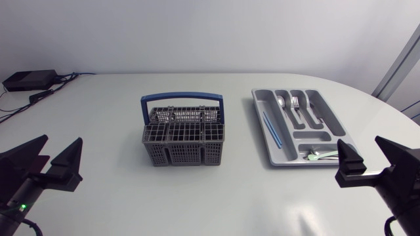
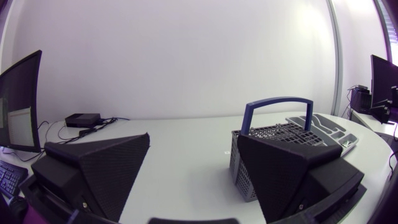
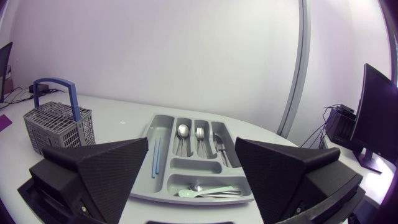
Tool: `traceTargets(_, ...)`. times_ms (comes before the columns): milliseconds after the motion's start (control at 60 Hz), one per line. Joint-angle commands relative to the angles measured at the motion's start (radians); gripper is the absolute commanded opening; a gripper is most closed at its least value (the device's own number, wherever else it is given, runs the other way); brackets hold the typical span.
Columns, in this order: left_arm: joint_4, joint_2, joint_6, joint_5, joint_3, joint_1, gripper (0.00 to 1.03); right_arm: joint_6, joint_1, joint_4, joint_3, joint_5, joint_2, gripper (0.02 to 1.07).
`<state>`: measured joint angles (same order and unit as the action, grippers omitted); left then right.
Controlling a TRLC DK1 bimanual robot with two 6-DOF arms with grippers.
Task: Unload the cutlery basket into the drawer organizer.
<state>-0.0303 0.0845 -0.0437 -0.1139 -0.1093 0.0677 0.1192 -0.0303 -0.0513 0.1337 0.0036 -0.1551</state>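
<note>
The grey cutlery basket point(image 1: 184, 139) with its blue handle point(image 1: 182, 98) stands mid-table; I see no cutlery rising above its rim. To its right lies the grey drawer organizer point(image 1: 261, 105), holding a spoon point(image 1: 282, 103), a fork point(image 1: 294, 102), a blue stick point(image 1: 272, 128) and a pale green spoon point(image 1: 321, 155). My left gripper point(image 1: 56, 156) hangs open at the near left, far from the basket point(image 2: 245, 158), which stands ahead of it. At the near right my right gripper point(image 1: 371, 156) is open and empty, just in front of the organizer point(image 3: 163, 124).
A black box point(image 1: 29, 80) with cables sits at the table's back left corner. The white tabletop point(image 1: 105, 118) stretches between the basket and my left arm. The basket point(image 3: 59, 127) also shows to the left of the organizer in the right wrist view.
</note>
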Motion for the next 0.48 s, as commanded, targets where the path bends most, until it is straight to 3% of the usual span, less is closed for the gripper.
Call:
traceTargets(0, 0.018, -0.028, 0.031, 0.031, 0.046, -0.022, 0.98, -0.056, 0.013, 0.024, -0.052, -0.001, 0.048, 1.03)
traceTargets(200, 0.03, -0.084, 0.044, 0.114, 0.109, -0.068, 0.98, -0.119, 0.03, 0.051, -0.134, -0.004, 0.155, 1.03)
traceTargets(467, 0.03, -0.084, 0.044, 0.114, 0.109, -0.068, 0.98, -0.119, 0.03, 0.051, -0.134, -0.004, 0.155, 1.03)
